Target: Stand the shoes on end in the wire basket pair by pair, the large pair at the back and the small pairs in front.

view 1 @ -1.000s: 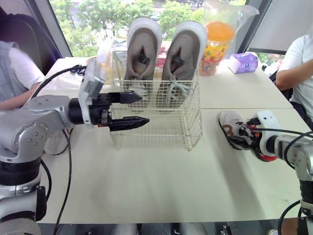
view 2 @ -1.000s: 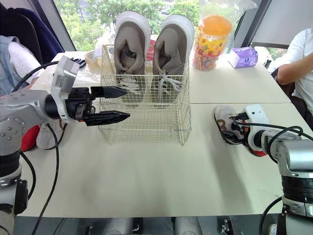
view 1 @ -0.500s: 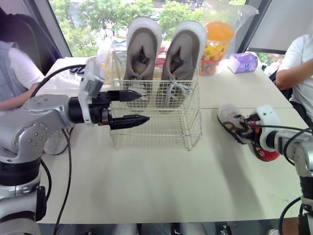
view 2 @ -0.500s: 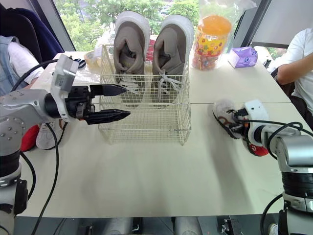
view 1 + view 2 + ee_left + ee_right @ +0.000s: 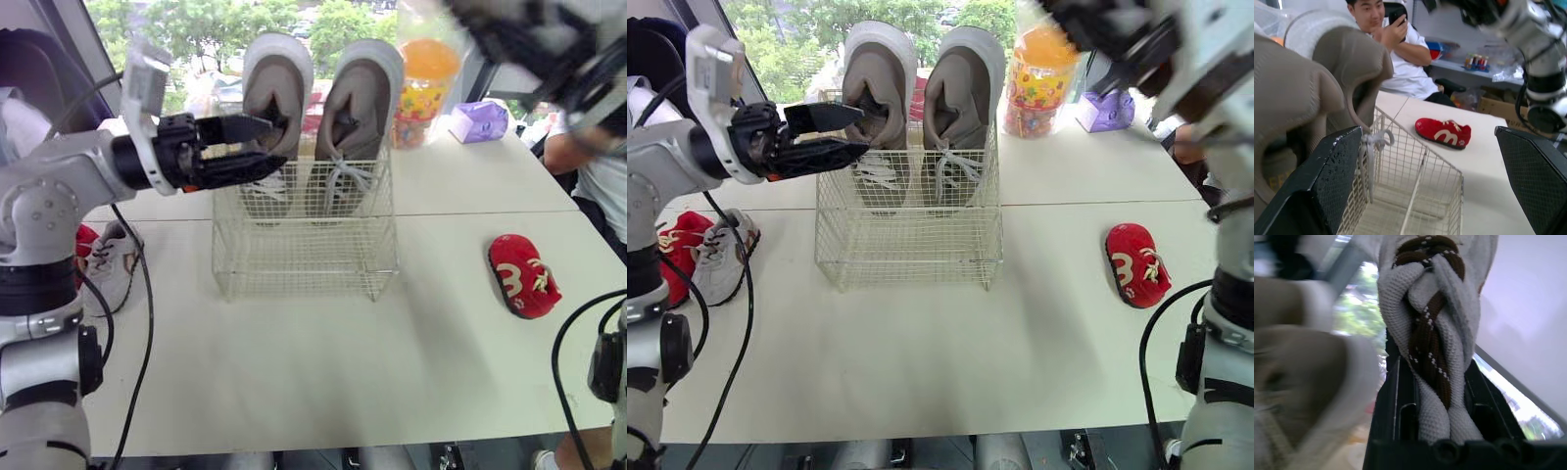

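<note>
The wire basket (image 5: 304, 279) stands mid-table with the large grey pair (image 5: 277, 93) upright on end along its back. My left gripper (image 5: 274, 144) hovers open and empty at the basket's upper left rim, by the left large shoe. High over the table's right rear, blurred, my right gripper (image 5: 1107, 24) is shut on a small grey shoe (image 5: 1435, 308) with grey and brown laces. One small red shoe (image 5: 524, 277) lies on the table to the right. Another small grey shoe (image 5: 720, 259) and a red one (image 5: 674, 255) lie at the far left.
An orange snack jar (image 5: 426, 83) and a purple pack (image 5: 480, 120) stand behind the basket to the right. People sit at the table's left and right ends (image 5: 598, 147). A black cable (image 5: 137, 323) hangs from my left arm.
My right gripper has lifted the small grey shoe off the table, high up toward the right rear. My left gripper has risen to the basket's top rim. The camera has shifted.
</note>
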{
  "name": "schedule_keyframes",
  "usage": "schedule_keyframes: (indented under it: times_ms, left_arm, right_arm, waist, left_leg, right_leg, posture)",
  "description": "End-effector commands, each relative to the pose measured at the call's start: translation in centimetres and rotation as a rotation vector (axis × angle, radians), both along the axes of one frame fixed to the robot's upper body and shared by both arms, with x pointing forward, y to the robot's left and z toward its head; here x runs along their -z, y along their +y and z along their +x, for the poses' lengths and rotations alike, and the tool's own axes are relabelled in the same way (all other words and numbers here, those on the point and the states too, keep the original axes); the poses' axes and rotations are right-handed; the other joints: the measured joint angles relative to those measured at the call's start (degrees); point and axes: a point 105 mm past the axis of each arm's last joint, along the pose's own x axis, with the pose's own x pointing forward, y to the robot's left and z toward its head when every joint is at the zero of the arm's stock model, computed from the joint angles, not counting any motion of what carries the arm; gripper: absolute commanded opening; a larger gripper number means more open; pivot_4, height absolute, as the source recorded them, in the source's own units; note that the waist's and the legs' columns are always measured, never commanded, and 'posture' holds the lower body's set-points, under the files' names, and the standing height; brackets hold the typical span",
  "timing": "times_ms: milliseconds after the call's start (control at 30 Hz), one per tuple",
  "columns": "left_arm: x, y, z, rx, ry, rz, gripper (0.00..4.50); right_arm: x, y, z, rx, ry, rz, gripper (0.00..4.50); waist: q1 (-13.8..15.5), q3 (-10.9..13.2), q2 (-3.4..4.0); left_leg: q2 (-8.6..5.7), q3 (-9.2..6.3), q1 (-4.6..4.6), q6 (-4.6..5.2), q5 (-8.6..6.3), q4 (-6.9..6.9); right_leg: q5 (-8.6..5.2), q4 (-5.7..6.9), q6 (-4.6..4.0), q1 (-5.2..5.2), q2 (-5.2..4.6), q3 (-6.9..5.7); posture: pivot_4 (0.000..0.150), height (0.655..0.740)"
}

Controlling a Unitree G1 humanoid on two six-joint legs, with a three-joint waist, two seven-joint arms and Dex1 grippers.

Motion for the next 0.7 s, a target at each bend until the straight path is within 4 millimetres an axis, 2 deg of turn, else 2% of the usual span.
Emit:
schedule_keyframes:
  times_ms: [33, 133, 300, 700]
  left_arm:
    - [-1.7, 0.2, -1.0, 0.048, -0.031, -0.006, 4.5]
    - [-1.7, 0.0, -1.4, 0.075, -0.021, -0.001, 4.5]
    - [-1.4, -0.2, -1.8, 0.097, -0.007, 0.012, 4.5]
    - [-0.3, -0.5, -0.9, 0.058, 0.026, 0.033, 4.5]
  right_arm:
    - [1.9, 2.1, -0.6, -0.048, -0.104, -0.242, 0.44]
    - [3.2, 2.5, 0.0, -0.05, -0.168, -0.354, 0.44]
    - [3.6, 3.5, 0.2, -0.091, -0.279, -0.457, 0.44]
    - [4.0, 5.7, -0.9, -0.203, -0.362, -0.526, 0.44]
  waist:
    - [0.22, 0.0, 0.0]
    - [0.27, 0.01, -0.01]
    - [0.05, 0.01, -0.01]
    - [0.07, 0.01, 0.0]
  left_leg:
    - [-0.01, 0.02, 0.0, 0.0, 0.0, 0.01]
    - [-0.03, 0.01, -0.02, 0.0, 0.0, 0.02]
    - [-0.01, 0.01, -0.01, -0.01, 0.01, 0.02]
    - [0.0, 0.01, -0.01, -0.02, 0.02, 0.03]
  right_leg:
    - [0.0, 0.0, 0.0, 0.0, -0.02, 0.01]
    - [0.0, 0.0, 0.0, 0.0, -0.04, 0.0]
    - [0.0, 0.03, -0.01, -0.01, -0.02, 0.0]
    - [0.0, 0.06, -0.01, -0.03, -0.02, 0.0]
  posture:
    - [0.15, 0.74]
    - [0.15, 0.74]
    - [0.15, 0.74]
    - [0.15, 0.74]
